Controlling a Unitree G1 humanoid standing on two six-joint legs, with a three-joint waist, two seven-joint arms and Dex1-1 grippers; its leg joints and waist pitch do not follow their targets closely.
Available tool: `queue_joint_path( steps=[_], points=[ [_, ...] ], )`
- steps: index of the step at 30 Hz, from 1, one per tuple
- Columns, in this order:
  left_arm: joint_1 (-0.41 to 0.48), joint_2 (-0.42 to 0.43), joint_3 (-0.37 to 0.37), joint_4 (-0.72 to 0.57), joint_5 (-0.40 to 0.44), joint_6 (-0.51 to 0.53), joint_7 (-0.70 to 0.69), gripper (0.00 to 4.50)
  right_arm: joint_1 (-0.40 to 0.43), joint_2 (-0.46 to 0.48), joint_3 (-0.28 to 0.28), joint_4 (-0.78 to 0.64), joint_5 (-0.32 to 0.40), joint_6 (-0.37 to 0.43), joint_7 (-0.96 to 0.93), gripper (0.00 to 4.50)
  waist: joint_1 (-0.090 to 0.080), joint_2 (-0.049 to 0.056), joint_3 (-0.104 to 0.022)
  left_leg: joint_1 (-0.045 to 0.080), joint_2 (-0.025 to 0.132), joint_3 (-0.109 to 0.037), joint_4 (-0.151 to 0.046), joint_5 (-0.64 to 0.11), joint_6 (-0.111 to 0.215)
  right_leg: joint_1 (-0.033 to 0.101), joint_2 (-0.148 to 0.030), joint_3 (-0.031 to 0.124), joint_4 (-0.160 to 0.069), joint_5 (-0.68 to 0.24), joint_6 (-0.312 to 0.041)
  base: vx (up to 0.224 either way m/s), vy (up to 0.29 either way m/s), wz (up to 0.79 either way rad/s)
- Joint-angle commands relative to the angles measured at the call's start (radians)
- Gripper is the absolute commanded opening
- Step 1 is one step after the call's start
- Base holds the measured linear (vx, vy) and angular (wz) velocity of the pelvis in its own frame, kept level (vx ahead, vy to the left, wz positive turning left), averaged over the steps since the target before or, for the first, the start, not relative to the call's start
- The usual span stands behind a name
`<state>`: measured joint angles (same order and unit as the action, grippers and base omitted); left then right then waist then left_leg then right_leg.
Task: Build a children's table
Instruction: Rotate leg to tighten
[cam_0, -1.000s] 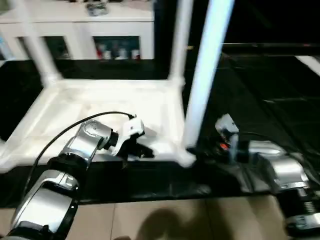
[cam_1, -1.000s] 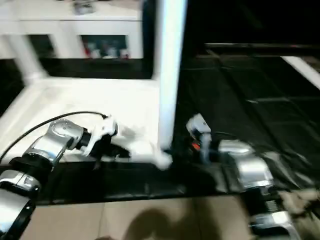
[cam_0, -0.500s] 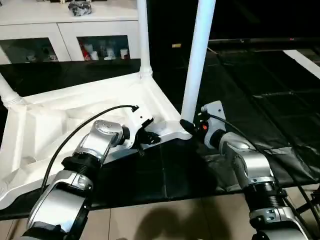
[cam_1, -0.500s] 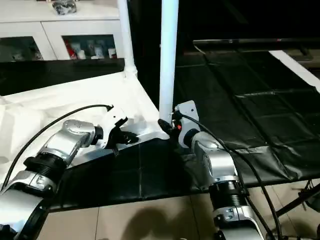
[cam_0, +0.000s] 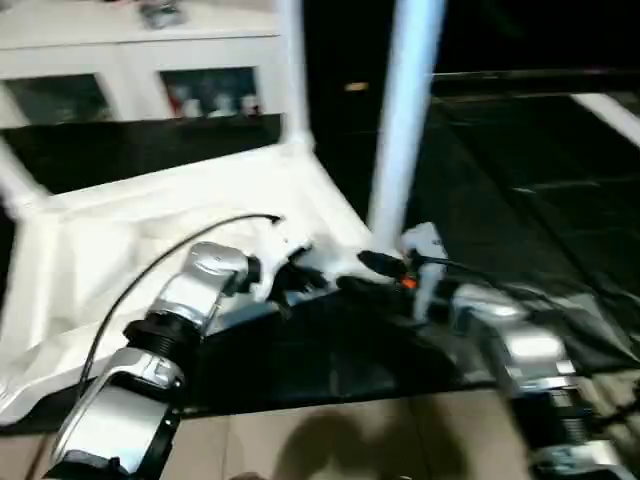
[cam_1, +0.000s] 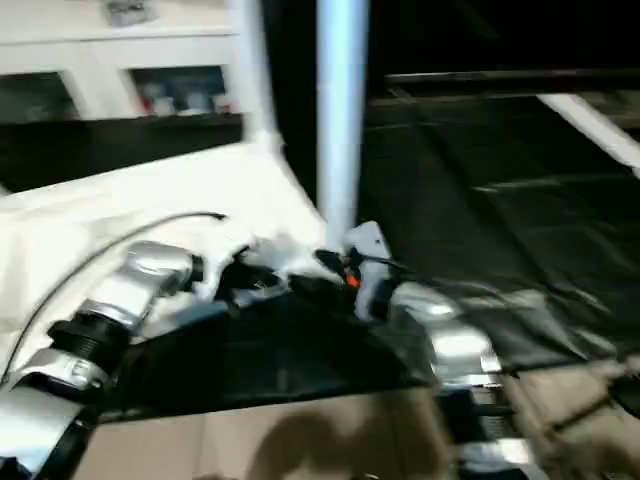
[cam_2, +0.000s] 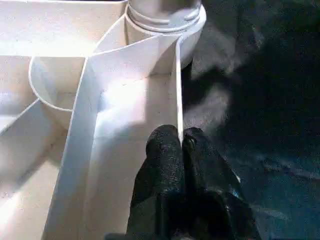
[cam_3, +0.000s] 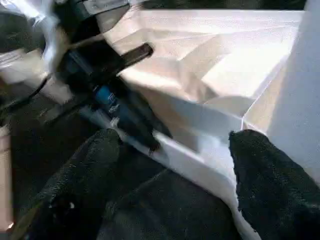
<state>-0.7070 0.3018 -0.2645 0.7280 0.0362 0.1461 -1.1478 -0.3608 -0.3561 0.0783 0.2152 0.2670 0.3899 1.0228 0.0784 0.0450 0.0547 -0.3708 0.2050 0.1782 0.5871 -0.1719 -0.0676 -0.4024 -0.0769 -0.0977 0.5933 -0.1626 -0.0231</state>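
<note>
L end effector pinched tight on tabletop rim wall, centre frame; R end effector spread wide, empty, beside corner leg.

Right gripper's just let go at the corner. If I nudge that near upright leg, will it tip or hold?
Probably holds: the near leg stands upright in the tabletop's corner socket. Its long, tapered shape gives leverage, so a high push may wobble it. The tabletop looks like thin ribbed plastic, likely light, and might slide.

Closed jaws on tabletop rim
</note>
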Motion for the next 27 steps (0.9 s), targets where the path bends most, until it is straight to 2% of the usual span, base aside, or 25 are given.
queue_joint_path(
  steps=[1, 4, 5, 7, 8, 10, 11, 15, 16, 21, 23, 27],
  points=[
    [-0.004, 0.017, -0.023, -0.012, 0.004, -0.041, -0.062, 0.00, 0.006, -0.034, -0.007, -0.016, 0.007, -0.002, 0.063, 4.11, 0.002, 0.005, -0.074, 0.010, 0.025, -0.007, -0.058, -0.219, 0.067, 0.064, -0.065, 0.049, -0.074, -0.206, -0.207, 0.000, 0.000, 0.00],
    [-0.010, 0.036, -0.035, 0.009, 0.009, -0.075, -0.111, 0.00, 0.007, -0.106, 0.002, -0.032, 0.042, 0.012, 0.172, 4.11, 0.010, -0.002, -0.073, 0.011, 0.023, -0.006, -0.056, -0.223, 0.065, 0.062, -0.066, 0.048, -0.080, -0.277, -0.186, 0.000, 0.000, 0.00],
    [-0.013, 0.046, -0.045, 0.020, 0.016, -0.094, -0.134, 0.00, 0.008, -0.144, 0.007, -0.043, 0.063, 0.023, 0.224, 4.11, 0.013, 0.000, -0.073, 0.012, 0.022, -0.006, -0.056, -0.223, 0.068, 0.062, -0.065, 0.047, -0.081, -0.287, -0.183, 0.000, 0.000, 0.00],
    [-0.014, 0.051, -0.051, 0.026, 0.021, -0.106, -0.146, 0.00, 0.009, -0.164, 0.010, -0.049, 0.074, 0.031, 0.250, 4.11, 0.019, -0.010, -0.073, 0.011, 0.025, -0.006, -0.056, -0.205, 0.076, 0.061, -0.066, 0.049, -0.080, -0.295, -0.175, 0.000, 0.000, 0.00],
    [-0.015, 0.064, -0.066, 0.036, 0.026, -0.128, -0.181, 0.00, 0.009, -0.212, 0.026, -0.053, 0.080, 0.031, 0.315, 4.11, 0.021, -0.019, -0.073, 0.011, 0.025, -0.005, -0.055, -0.205, 0.081, 0.059, -0.067, 0.047, -0.080, -0.309, -0.169, 0.000, 0.000, 0.00],
    [-0.014, 0.072, -0.075, 0.036, 0.025, -0.139, -0.205, 0.00, 0.004, -0.229, 0.030, -0.046, 0.076, 0.029, 0.337, 4.11, 0.025, -0.014, -0.072, 0.010, 0.027, -0.006, -0.056, -0.197, 0.082, 0.057, -0.069, 0.048, -0.080, -0.321, -0.165, 0.000, 0.000, 0.00],
    [-0.012, 0.078, -0.082, 0.032, 0.023, -0.143, -0.224, 0.00, -0.003, -0.236, 0.031, -0.036, 0.068, 0.023, 0.347, 4.11, 0.025, -0.017, -0.073, 0.010, 0.027, -0.006, -0.055, -0.197, 0.082, 0.057, -0.069, 0.048, -0.080, -0.324, -0.164, 0.000, 0.000, 0.00],
    [-0.002, 0.091, -0.103, 0.015, 0.024, -0.158, -0.275, 0.00, -0.032, -0.234, 0.029, 0.016, 0.037, -0.019, 0.338, 4.11, 0.030, -0.017, -0.075, 0.011, 0.028, -0.006, -0.055, -0.185, 0.073, 0.054, -0.071, 0.048, -0.075, -0.314, -0.176, 0.000, 0.000, 0.00],
    [0.003, 0.099, -0.114, 0.006, 0.024, -0.173, -0.307, 0.00, -0.049, -0.230, 0.036, 0.045, 0.028, -0.041, 0.336, 4.11, 0.033, -0.022, -0.075, 0.013, 0.029, -0.006, -0.055, -0.182, 0.073, 0.052, -0.072, 0.049, -0.074, -0.312, -0.179, 0.000, 0.000, 0.00],
    [0.004, 0.103, -0.136, -0.004, 0.028, -0.201, -0.358, 0.00, -0.080, -0.204, 0.066, 0.088, 0.023, -0.075, 0.348, 4.11, 0.038, -0.021, -0.075, 0.015, 0.030, -0.003, -0.055, -0.182, 0.072, 0.051, -0.072, 0.051, -0.072, -0.299, -0.186, 0.000, 0.000, 0.00],
    [0.000, 0.103, -0.142, -0.004, 0.031, -0.208, -0.365, 0.00, -0.092, -0.190, 0.074, 0.110, 0.019, -0.085, 0.353, 3.84, 0.043, -0.017, -0.076, 0.015, 0.032, -0.004, -0.055, -0.180, 0.071, 0.051, -0.073, 0.051, -0.070, -0.290, -0.187, 0.000, 0.000, 0.00],
    [-0.011, 0.098, -0.149, 0.006, 0.035, -0.223, -0.373, 0.00, -0.119, -0.167, 0.093, 0.157, 0.007, -0.107, 0.376, 3.47, 0.045, -0.017, -0.077, 0.014, 0.030, -0.004, -0.054, -0.182, 0.066, 0.053, -0.073, 0.050, -0.069, -0.284, -0.190, 0.000, 0.000, 0.00]
  ],
)
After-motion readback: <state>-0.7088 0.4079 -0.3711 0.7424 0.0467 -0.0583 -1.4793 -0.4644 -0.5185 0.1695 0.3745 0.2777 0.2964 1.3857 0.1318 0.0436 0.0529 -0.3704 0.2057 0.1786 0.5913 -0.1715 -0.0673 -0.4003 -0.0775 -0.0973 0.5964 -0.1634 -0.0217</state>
